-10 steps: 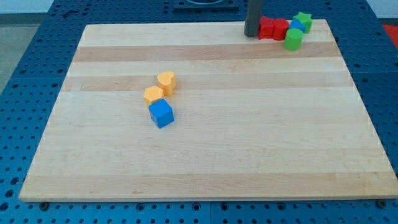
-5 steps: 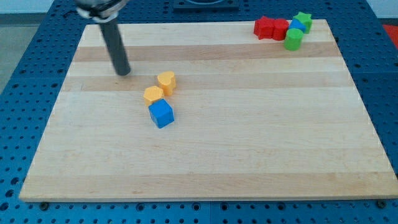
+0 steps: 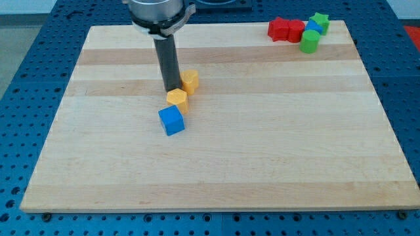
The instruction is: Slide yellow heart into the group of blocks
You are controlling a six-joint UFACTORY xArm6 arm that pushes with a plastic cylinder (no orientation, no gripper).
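Note:
The yellow heart (image 3: 190,81) lies on the wooden board (image 3: 216,157), left of centre. My tip (image 3: 170,89) touches its left side. Just below it sits an orange-yellow hexagon block (image 3: 177,99), and below that a blue cube (image 3: 171,120). The group of blocks is at the view's top right: two red blocks (image 3: 287,29), a blue block (image 3: 314,27), a green star (image 3: 320,20) and a green cylinder (image 3: 309,41). The heart is far from that group.
The board rests on a blue perforated table (image 3: 26,78). The arm's grey body (image 3: 159,12) hangs over the board's top edge, above the rod.
My tip moved right and down from the board's upper left to the heart's left side. The heart and the hexagon have shifted a little to the right.

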